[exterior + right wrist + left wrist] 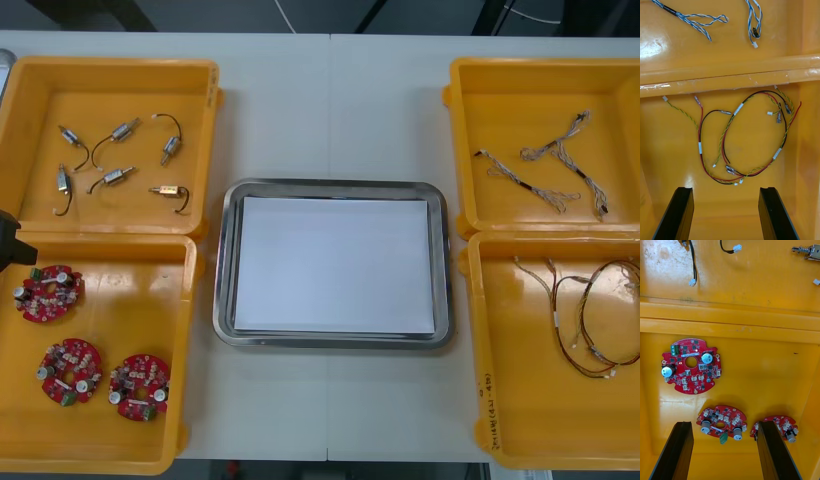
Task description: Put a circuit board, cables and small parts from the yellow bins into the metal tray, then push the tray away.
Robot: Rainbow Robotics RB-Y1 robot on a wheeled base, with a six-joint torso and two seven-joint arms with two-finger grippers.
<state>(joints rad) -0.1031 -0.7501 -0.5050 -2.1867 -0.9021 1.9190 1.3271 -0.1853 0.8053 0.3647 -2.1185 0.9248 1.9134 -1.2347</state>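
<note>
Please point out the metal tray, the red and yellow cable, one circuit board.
metal tray [224, 265]: front view, left rim.
red and yellow cable [699, 147]: right wrist view, white sleeve.
circuit board [679, 360]: left wrist view, beside its hole.

Left wrist view: one circuit board [784, 425] was partly hidden behind a finger [777, 453] of the left gripper [724, 423]. Front view: cables [584, 312] in the bin [474, 340] at the table's near right corner ran off frame; rim writing [484, 410] was too small to read.

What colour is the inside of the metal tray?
White inside the metal tray; clearest in front view.

Bright even light, glare on bins [662, 47]
</note>
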